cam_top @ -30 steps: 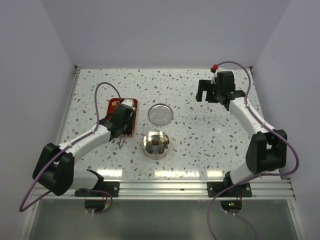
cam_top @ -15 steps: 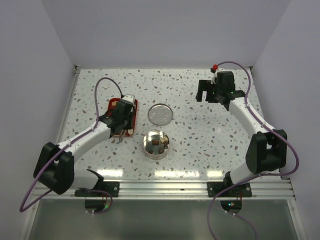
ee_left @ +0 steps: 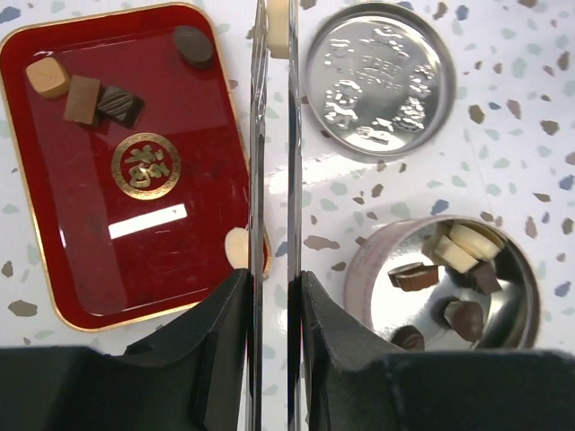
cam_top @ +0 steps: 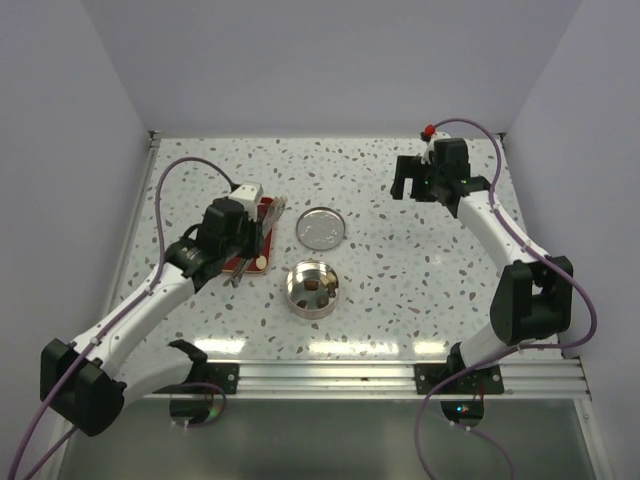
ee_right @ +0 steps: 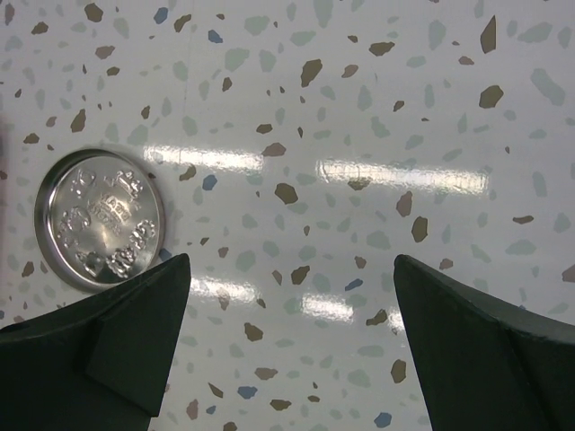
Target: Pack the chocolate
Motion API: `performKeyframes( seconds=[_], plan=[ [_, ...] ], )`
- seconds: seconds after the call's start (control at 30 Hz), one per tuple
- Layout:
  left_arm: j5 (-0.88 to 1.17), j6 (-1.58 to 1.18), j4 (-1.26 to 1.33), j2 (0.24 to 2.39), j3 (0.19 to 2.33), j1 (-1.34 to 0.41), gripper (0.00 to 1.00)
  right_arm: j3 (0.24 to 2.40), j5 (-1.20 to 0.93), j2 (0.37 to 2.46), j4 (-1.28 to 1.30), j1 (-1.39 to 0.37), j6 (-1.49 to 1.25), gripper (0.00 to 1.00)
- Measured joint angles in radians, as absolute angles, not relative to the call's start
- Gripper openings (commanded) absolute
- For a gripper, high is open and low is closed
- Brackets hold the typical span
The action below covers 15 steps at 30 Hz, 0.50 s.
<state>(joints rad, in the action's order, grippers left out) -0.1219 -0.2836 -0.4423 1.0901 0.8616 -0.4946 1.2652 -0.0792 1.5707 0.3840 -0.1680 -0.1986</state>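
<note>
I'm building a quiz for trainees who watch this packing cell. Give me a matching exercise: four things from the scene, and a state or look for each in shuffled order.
Column A
1. red tray
2. round tin
3. lid
4. right gripper

Column B
a. open wide, holding nothing
b. silver, embossed, nothing on it
c. dark and pale chocolate pieces inside
d. gold emblem in its middle

Pairs: 1-d, 2-c, 3-b, 4-a
</note>
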Motion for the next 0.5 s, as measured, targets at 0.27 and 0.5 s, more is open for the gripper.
performKeyframes(
  seconds=[0.27, 0.5],
  plan=[
    [-0.048, -0.306, -0.517, 0.99, 0.838, -0.644, 0.32, 1.281, -0.097, 1.571, 0.385, -0.168, -0.206, 0.99],
    [-0.001, -0.38, -0.588, 0.896, 0.81, -0.723, 0.33, 1.281, -0.098, 1.571, 0.39, -0.168, -0.216, 0.99]
  ],
)
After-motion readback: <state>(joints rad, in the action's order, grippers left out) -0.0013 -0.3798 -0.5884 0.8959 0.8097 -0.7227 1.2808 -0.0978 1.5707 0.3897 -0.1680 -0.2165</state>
